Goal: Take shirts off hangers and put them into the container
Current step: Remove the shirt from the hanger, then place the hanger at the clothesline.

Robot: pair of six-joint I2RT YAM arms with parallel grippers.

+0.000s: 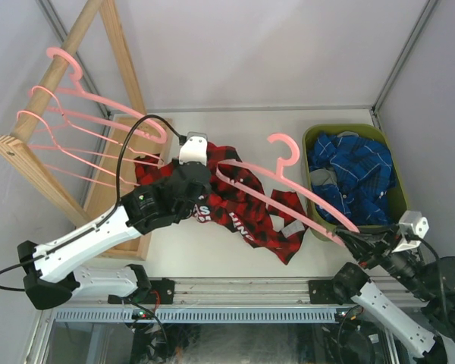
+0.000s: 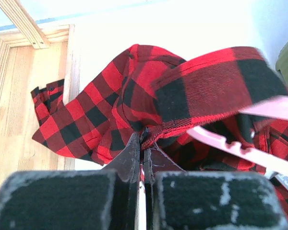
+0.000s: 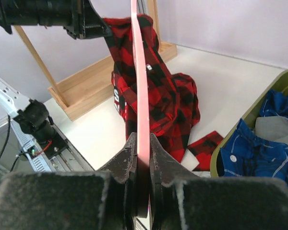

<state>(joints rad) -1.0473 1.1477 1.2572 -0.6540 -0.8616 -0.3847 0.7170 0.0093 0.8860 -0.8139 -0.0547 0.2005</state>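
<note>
R gripper (image 3: 143, 143): clamped on one end of the hanger (image 3: 140, 72), by the near right corner of the tabletop (image 1: 212, 258); prob. to anchor it.
Hanger: slants up and leftward, far part under cloth of the red shirt (image 1: 243, 208).
L gripper (image 2: 141, 143): jaws pinched on a fold of the red shirt, approx. tabletop centre; it grips cloth, not hanger, so I judge it is meant to pull the shirt off.
Red shirt: bunched, partly on tabletop, not yet free, not in bin.
Bin (image 1: 341, 127): at right edge, w/ blue shirt (image 1: 356, 178) and grey shirt (image 3: 273, 129) inside.
Rack (image 1: 68, 53): far left corner, bare hangers (image 1: 76, 125) on its rail.
</note>
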